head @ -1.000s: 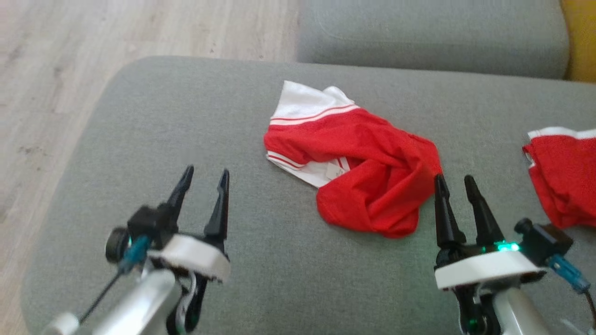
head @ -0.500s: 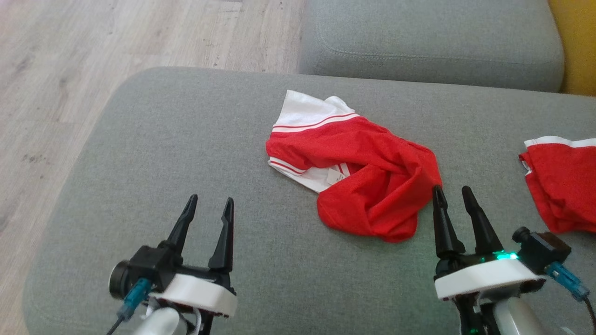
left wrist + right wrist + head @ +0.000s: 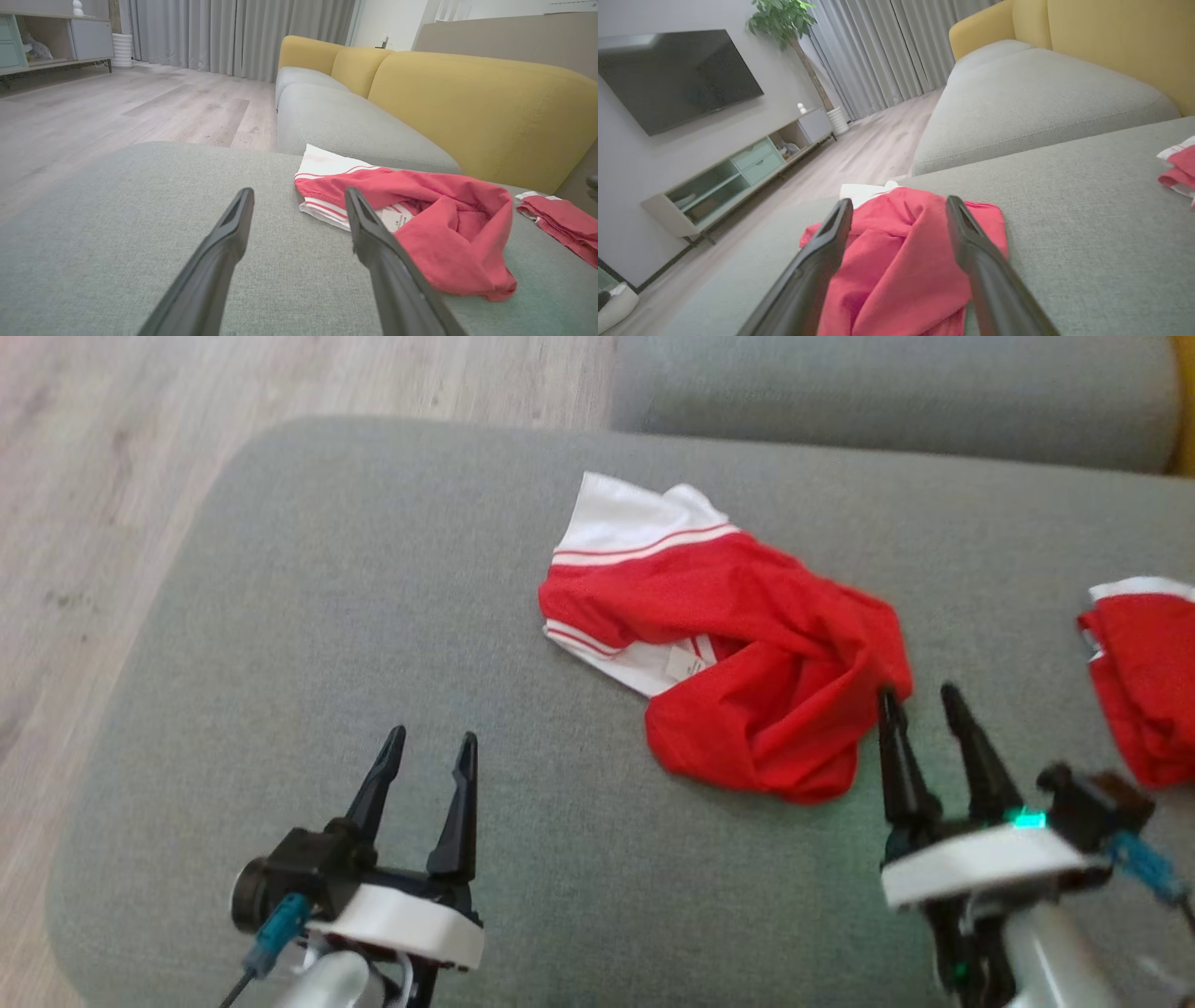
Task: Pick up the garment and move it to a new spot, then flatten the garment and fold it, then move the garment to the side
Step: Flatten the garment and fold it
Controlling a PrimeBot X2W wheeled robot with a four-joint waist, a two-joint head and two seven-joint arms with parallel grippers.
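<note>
grey sofa cushion [image 3: 327,616]: crumpled red-and-white garment [image 3: 747,653]; left gripper [image 3: 431,737] well left of it, jaws spread; right gripper [image 3: 919,693] at its right edge, jaws spread, empty.

Bare grey cushion [image 3: 327,616] lies open left of the crumpled garment [image 3: 747,644]; another red cloth [image 3: 1144,691] crowds the right edge.

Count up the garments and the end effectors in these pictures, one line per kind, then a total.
Garments: 2, the crumpled garment and the second garment.
End effectors: 2, the left end effector and the right end effector, both open.
Total: 4
</note>
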